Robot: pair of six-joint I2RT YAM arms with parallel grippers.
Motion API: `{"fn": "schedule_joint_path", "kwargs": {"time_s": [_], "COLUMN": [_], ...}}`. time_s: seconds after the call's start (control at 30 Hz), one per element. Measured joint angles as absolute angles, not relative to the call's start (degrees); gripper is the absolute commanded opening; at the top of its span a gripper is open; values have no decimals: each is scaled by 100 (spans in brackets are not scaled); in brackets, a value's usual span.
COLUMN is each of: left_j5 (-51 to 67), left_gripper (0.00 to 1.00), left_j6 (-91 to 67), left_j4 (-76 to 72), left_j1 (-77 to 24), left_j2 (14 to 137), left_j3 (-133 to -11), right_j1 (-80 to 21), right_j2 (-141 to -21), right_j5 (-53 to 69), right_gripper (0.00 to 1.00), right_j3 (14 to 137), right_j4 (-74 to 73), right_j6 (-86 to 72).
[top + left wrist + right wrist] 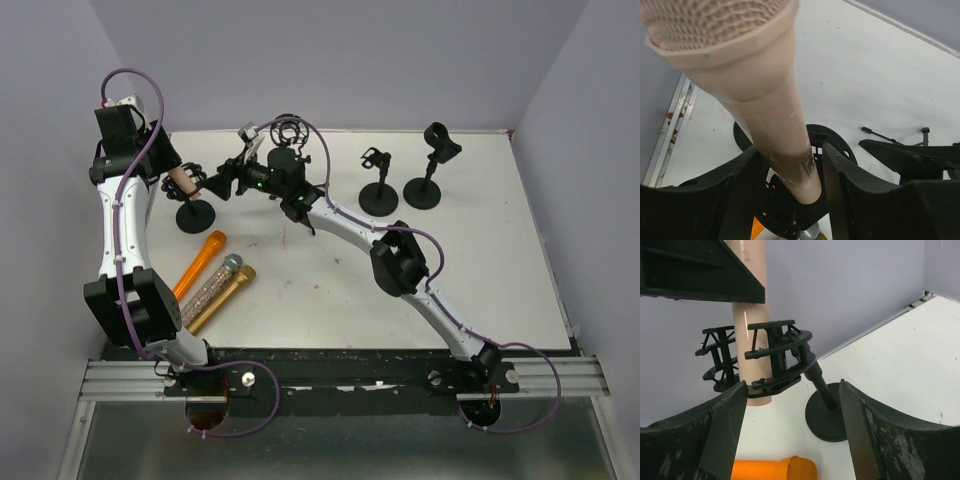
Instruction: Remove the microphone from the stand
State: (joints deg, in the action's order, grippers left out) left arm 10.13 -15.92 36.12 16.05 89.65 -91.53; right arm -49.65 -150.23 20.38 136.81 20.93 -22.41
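The pale pink tapered microphone (765,90) is bracketed by the left gripper (792,150), jaws spread, not quite pinching; the black cage-topped stand (826,417) is faced by the widely spread right gripper (792,385).

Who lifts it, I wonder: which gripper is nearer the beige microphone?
Left. The left gripper straddles the microphone; the right gripper faces the stand, short of the microphone.
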Motion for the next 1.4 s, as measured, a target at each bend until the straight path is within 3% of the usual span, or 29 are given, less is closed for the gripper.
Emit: {"fn": "schedule_joint_path", "kwargs": {"time_s": [0.2,0.37,0.5,0.7,0.77,1.17,1.4], "left_j5": [1094,1212,1293,1378,1402,1459,1734], "left_gripper": [47,31,27,10,0,0,0], "left_j6": [-1577,-1577,-1573,-1573,-1570,-1264,-1162], "left_j4": [3607,3575,3564,3568,3568,3653,3590], "left_j1": [1608,1612,1612,1619,1619,1645,1653], "left_j2": [8965,8965,8965,8958,8956,8923,8514], "left_j3": [-9107,-9048,-9048,-9048,-9048,-9968,-10606], "right_j1": [-5033,-5092,-5127,-5142,-5144,-5146,-5140], "right_j2": [-15141,-15141,-15150,-15152,-15152,-15152,-15152], "right_j5": [1879,1717,1660,1601,1594,1594,1769], "right_gripper": [80,79,77,74,73,70,91], "right_j3": [13762,13828,13828,13828,13828,13826,13885], "right_j4": [2141,2134,2086,2045,2045,2049,2008], "right_j6": [-2235,-2187,-2137,-2086,-2080,-1975,-1914]}}
